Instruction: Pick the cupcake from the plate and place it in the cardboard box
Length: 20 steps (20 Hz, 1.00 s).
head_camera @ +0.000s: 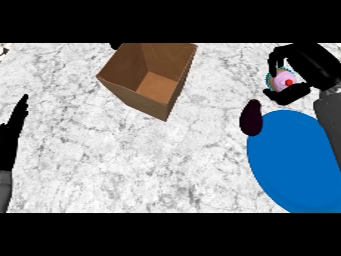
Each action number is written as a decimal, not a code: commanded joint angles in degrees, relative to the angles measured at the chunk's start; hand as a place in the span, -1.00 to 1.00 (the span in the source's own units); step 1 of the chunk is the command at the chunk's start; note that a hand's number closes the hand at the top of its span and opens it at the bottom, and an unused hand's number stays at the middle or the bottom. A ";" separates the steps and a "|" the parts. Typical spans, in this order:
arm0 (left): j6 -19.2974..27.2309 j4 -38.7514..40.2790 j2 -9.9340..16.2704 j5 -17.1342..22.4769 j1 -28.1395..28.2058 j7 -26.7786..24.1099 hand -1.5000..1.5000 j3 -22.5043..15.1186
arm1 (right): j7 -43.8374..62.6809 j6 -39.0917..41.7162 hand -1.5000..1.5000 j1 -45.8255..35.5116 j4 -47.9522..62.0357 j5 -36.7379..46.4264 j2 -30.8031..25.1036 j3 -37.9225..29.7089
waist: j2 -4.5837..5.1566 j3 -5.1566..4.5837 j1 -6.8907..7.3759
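Note:
My right hand point(309, 65) is at the upper right, fingers and thumb curled round the cupcake point(283, 81), which shows pink frosting, a red dot and a teal wrapper. The cupcake is held above the counter, just beyond the far edge of the blue plate point(295, 165). The open cardboard box point(149, 77) stands at the top centre, well to the left of the cupcake, with its brown inside visible. My left hand point(3, 145) rests open at the left edge, fingers pointing up.
A dark purple eggplant-like object point(252, 118) lies at the plate's left rim, between the plate and the box. The marble counter point(129, 160) spreads across the middle. A patterned wall strip shows at the top corners.

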 commanded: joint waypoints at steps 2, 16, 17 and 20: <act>-0.25 0.18 1.61 -0.35 0.13 0.21 0.00 1.53 | -1.86 0.55 1.00 -7.93 -1.28 -3.18 3.09 -1.35 | -0.24 -0.05 -0.47; -0.02 0.88 -1.85 -1.33 -0.69 -0.24 0.00 0.49 | 10.68 7.69 1.00 -22.74 5.43 -9.36 18.68 -2.35 | -0.11 -0.07 -0.37; -0.75 -0.25 -0.60 -0.96 -0.85 1.54 0.00 1.35 | 10.33 6.32 1.00 -23.54 7.10 -9.54 19.39 -2.91 | -0.10 -0.05 -0.22; -1.44 -0.61 -0.30 -0.97 2.03 -2.21 0.00 1.36 | 15.39 6.60 1.00 -30.57 12.95 -10.31 21.28 -4.97 | 0.09 -0.09 0.55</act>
